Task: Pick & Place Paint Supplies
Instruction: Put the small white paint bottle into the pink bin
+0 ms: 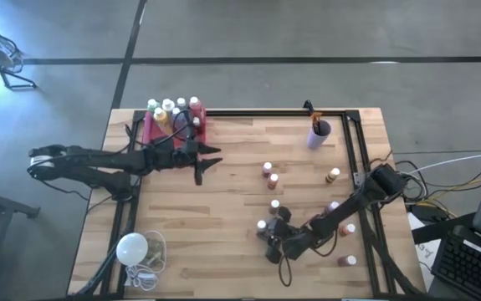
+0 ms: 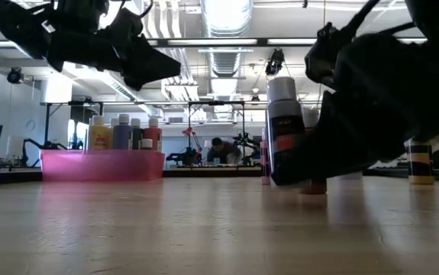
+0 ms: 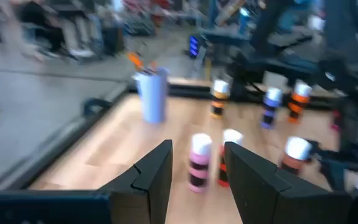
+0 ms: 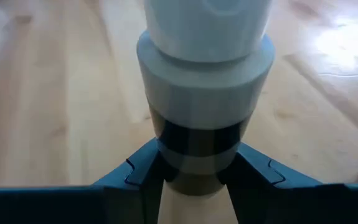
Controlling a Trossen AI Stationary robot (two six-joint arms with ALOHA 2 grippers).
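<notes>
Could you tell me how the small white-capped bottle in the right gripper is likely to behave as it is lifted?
The bottle looks rigid and probably light, so it should lift without sagging. The right gripper pinches it low, below the wide white cap, so it may tilt if jolted. Its smooth round body could slip or twist between the fingers.

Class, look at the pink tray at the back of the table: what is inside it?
The pink tray holds several white-capped paint bottles standing upright, including yellow and red ones. Its wall hides their bases in the low view, and the left arm partly covers it from above.

No text, brand, number or sign is readable anywhere; the paint bottles' [image 3: 200, 162] labels are too blurred.
</notes>
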